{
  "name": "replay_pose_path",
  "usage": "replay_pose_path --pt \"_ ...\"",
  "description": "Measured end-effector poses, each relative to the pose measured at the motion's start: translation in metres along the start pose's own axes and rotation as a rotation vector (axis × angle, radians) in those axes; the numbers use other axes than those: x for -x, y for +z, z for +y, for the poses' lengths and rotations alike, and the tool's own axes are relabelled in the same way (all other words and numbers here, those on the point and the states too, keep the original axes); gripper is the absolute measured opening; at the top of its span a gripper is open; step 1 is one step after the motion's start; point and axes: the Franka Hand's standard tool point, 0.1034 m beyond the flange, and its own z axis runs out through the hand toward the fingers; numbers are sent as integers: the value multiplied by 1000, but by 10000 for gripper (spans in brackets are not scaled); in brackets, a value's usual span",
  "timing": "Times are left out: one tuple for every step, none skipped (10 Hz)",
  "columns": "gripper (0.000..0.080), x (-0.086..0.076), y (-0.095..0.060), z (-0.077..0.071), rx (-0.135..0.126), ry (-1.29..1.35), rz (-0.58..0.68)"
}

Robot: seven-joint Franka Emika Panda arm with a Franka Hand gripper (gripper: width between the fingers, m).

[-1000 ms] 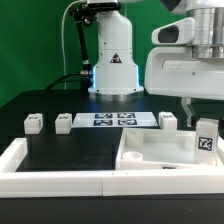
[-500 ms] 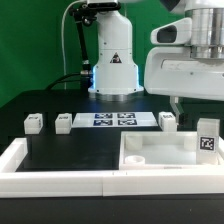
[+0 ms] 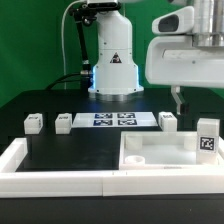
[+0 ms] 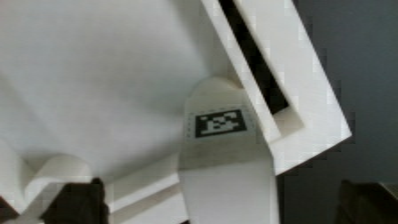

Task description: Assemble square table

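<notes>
Fingers (image 4: 71,203) wide apart, empty, clear of the upright tagged leg (image 4: 221,124).

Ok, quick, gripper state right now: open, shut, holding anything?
The two-finger gripper is open and holds nothing, its jaws wide apart just above the upright small white plastic block leg with a tag.

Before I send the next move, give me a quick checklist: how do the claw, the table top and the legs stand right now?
1. Claw open, gripping nothing: ok.
2. Claw clear above the standing leg in the exterior view: ok.
3. That leg upright on a corner of the table top: ok.
4. Leg fully seated in the top: cannot tell.
5. Three loose legs on the black table, flanking the marker board: ok.
</notes>
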Motion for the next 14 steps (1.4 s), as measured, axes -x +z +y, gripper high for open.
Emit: replay_pose_path --pt "649 6 -6 2 -3 -6 -3" --pt "649 6 -3 3 1 -5 -4" --pt "649 6 -2 3 2 -6 -5" --pt "649 6 -2 3 1 -6 -5" --pt "649 6 -2 3 2 -6 -6" --pt "649 6 -2 3 2 -6 -6" --pt "649 7 -2 3 3 -11 -6" --pt "649 14 1 2 18 -131 2" --pt "649 19 4 5 13 -220 5" --pt "649 25 8 14 11 -285 -7" --pt "649 32 12 23 9 -302 -20" --pt "649 32 11 24 18 -301 -35" --pt "649 31 11 23 16 -301 -31" --pt "649 32 12 24 18 -302 -35"
